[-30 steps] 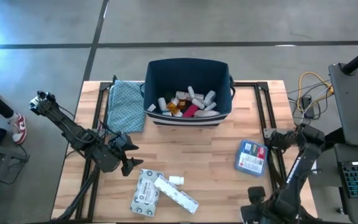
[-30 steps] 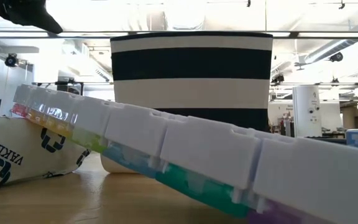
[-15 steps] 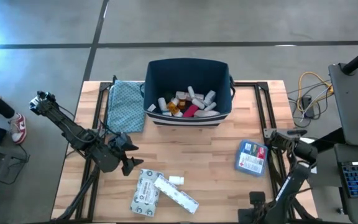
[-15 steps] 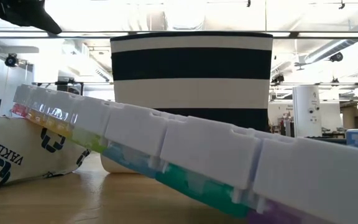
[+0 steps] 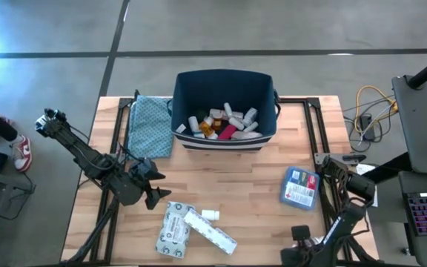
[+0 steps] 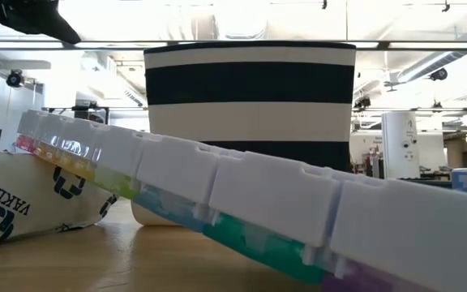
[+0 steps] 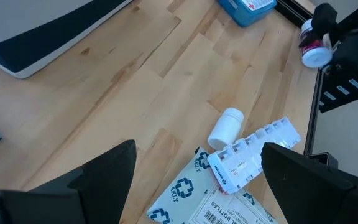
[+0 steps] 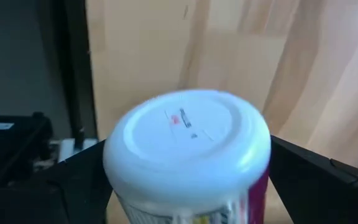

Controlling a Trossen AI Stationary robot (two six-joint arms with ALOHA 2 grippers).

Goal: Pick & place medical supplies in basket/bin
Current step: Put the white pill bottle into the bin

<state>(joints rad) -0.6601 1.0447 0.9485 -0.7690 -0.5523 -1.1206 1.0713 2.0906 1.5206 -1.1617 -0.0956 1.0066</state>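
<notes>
Nearest the table's front edge, well short of the bin (image 5: 224, 104), lie a soft packet (image 5: 172, 228), a rigid pill organizer (image 5: 210, 231) and a small light bottle (image 5: 210, 215). The left gripper (image 5: 156, 187) hovers beside them, fingers spread, empty; take the bottle across its body. Right of the bin, the right gripper (image 5: 345, 178) clasps a smooth, white-capped bottle (image 8: 188, 155).

Past the left gripper (image 7: 194, 180), its dark fingers (image 7: 101, 174) spread wide, lies the pale wooden plank surface (image 7: 135, 81). A small white cylindrical bottle (image 7: 225, 127) touches a white compartmented plastic pill organiser (image 7: 253, 155), which rests on a white logo-marked soft packet. A blue flat packet (image 7: 247, 9) lies well apart.
</notes>
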